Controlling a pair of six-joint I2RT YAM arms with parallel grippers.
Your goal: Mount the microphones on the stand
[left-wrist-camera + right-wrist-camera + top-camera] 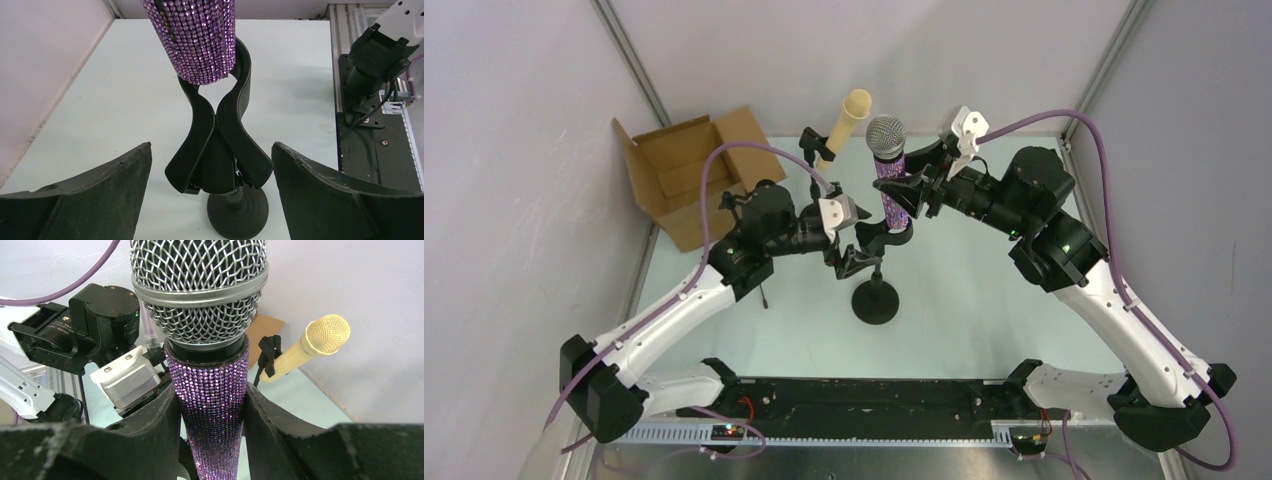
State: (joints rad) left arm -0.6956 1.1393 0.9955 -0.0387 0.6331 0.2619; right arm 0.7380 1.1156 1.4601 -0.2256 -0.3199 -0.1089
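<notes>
The purple glitter microphone (210,400) stands almost upright, its body covered with small shiny beads and its round head made of silver wire mesh. The right hand (210,440) is clenched on this body, one matte black finger pressing each side. The lower end of the microphone sits between the two curved upper arms of a smooth black clip (220,135), which is on a thin stand with a round flat base (875,300). The left hand (210,150) is released. Its rough black fingers (100,195) are wide apart on both sides of the clip handles and do not touch them. Behind, the cream microphone (844,125) leans in a second clip (267,352). An open cardboard box (689,175) lies on the pale surface (984,320).
</notes>
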